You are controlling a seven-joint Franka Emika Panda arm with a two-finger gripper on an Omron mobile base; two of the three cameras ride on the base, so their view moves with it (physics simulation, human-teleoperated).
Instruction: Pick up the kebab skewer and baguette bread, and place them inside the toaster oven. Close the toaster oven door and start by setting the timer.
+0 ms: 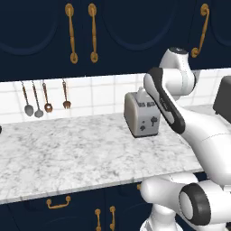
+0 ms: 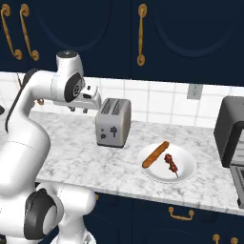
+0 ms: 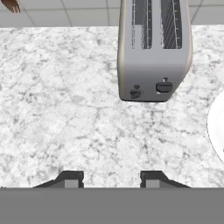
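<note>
The baguette bread [image 2: 156, 154] and the kebab skewer [image 2: 170, 163] lie side by side on a white plate [image 2: 187, 171] on the marble counter. The dark grey toaster oven [image 2: 231, 131] stands at the far right, seen also at the edge of the left base view as the toaster oven [image 1: 223, 101]. Its toaster oven door [image 2: 238, 181] hangs folded down at the frame edge. My gripper [image 2: 78, 110] hovers above the counter left of the silver slot toaster, well left of the plate. In the hand view the gripper [image 3: 110, 179] is open, with bare marble between its fingertips [image 3: 70, 178].
A silver two-slot toaster [image 2: 113, 123] stands between my hand and the plate; it is the toaster [image 3: 153, 48] at the top of the hand view. The plate's rim [image 3: 217, 127] shows at the right edge. Utensils [image 1: 45, 101] hang on the tiled wall at left.
</note>
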